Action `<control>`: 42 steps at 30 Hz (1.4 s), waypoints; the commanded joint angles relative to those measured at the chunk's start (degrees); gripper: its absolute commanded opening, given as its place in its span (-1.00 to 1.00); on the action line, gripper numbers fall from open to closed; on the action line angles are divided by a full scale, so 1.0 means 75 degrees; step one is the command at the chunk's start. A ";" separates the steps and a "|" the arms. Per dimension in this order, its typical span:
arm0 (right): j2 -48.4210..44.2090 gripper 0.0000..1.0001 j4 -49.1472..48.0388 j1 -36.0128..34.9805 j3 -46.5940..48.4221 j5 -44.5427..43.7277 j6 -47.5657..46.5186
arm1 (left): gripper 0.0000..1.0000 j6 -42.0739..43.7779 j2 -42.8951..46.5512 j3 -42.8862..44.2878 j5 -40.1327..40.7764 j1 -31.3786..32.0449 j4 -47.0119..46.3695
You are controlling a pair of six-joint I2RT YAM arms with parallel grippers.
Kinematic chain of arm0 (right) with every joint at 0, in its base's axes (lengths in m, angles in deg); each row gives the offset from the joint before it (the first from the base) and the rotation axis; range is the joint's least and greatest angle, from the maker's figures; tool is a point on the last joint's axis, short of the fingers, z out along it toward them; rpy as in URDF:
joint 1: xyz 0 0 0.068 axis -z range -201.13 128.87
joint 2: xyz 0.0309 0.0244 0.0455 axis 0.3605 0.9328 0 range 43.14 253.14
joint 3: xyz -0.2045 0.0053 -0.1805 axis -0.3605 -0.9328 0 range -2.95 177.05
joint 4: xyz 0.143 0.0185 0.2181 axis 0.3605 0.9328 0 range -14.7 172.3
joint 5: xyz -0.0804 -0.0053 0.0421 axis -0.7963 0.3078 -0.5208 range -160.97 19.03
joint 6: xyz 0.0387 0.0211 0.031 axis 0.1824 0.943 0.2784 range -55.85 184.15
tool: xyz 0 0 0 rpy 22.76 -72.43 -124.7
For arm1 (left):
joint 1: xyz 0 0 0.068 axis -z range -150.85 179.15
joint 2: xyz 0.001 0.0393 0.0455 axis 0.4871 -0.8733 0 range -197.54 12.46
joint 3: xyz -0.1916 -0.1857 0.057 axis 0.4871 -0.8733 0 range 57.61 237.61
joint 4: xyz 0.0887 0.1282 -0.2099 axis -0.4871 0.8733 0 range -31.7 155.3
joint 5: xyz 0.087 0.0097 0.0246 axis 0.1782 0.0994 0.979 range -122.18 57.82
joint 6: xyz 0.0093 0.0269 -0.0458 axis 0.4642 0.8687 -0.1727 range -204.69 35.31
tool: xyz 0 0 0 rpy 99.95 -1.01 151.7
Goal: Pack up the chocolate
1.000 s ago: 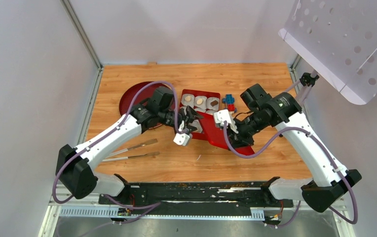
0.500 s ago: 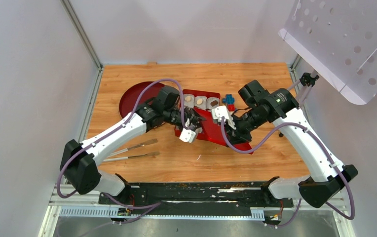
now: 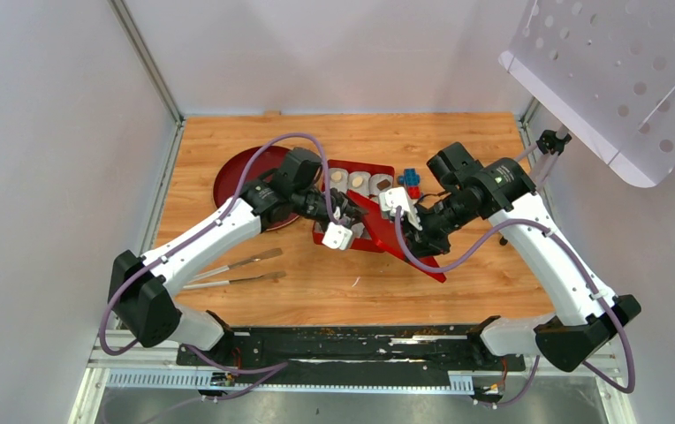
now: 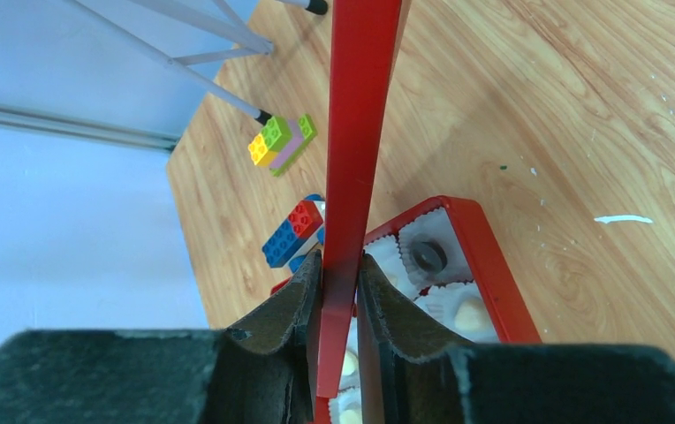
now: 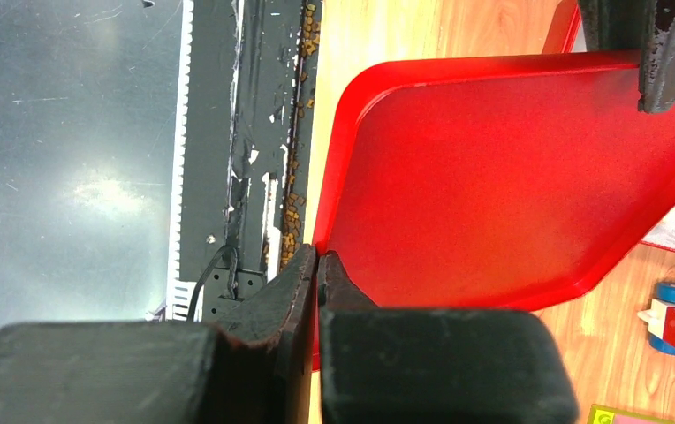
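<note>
The chocolate (image 4: 427,256) is held in paper cups (image 4: 447,234) inside the box (image 4: 493,265), which lies on the worktop (image 4: 581,132) near the middle of the top view. One dark lump and at least two pale ones can be counted from the left wrist. Three filled cups are made out in the box's far row from above (the rest are hidden by arms and lid).

One lid (image 4: 360,132) is carried on edge, steeply tilted, reaching from over the box toward 5 o'clock. It is pinched at two places: the jaws of the left gripper (image 4: 338,265) are pressed onto one edge, and those of the right gripper (image 5: 318,256) onto the rim at a corner.

Further out, two clumps of blocks are seen. One is blue and red (image 4: 291,234), just beside the box at 2 o'clock, and one is green and yellow (image 4: 281,143), beyond it. One plate (image 3: 226,177) lies at 9 o'clock, and two tools (image 3: 254,259) at 7 o'clock, well apart from the box.

Trouble is judged likeliest in the closing. If the lid is lowered askew, a cup could be caught under its rim and the chocolate crushed or flicked out. Both pinches are shallow, so the lid could be twisted loose if the arms are not moved together. The box could also be shoved along the worktop by a lid edge landing on its wall.
</note>
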 commanded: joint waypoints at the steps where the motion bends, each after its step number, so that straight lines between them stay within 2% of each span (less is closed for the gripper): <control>1: -0.0148 -0.94 -0.0426 -0.0009 0.0146 0.0192 0.0008 | -0.51 -0.0215 0.0006 0.0282 -0.0098 0.0048 0.0046; 4: -0.0168 -0.86 -0.0511 -0.0007 0.0141 0.0096 0.0041 | -0.52 -0.0310 0.0030 0.0278 -0.0057 0.0046 0.0070; 11: -0.0328 -0.36 -0.1495 0.0096 0.0746 -0.0732 0.0701 | -0.55 -0.0731 0.0225 0.0450 0.0168 0.0034 0.0559; 16: -0.0380 -0.13 -0.2794 0.0235 0.1360 -0.1239 0.1058 | -0.56 -0.1648 0.0474 0.0207 0.0392 0.0003 0.0222; 21: -0.0321 -0.09 -0.3748 0.0740 0.1560 -0.1314 0.1472 | -0.56 -0.2531 0.0580 0.0119 0.0492 -0.0056 -0.0236; 25: -0.0560 -0.07 -0.5001 0.1315 0.1051 -0.1464 0.2238 | -0.56 -0.3151 0.0622 0.0131 0.0535 -0.0127 -0.0470; 31: -0.1110 0.19 -0.7356 0.1995 0.0047 -0.2268 0.3484 | -0.56 -0.3840 0.0688 0.0255 0.0528 -0.0231 -0.0658; 38: -0.0866 0.19 -0.7788 0.2279 0.0129 -0.2533 0.4106 | -0.56 -0.5183 0.0688 0.0388 0.0409 -0.0564 -0.1084; 42: -0.0863 0.19 -0.7983 0.2309 -0.0022 -0.2873 0.4376 | -0.56 -0.6597 0.0671 0.0333 0.0324 -0.0955 -0.1775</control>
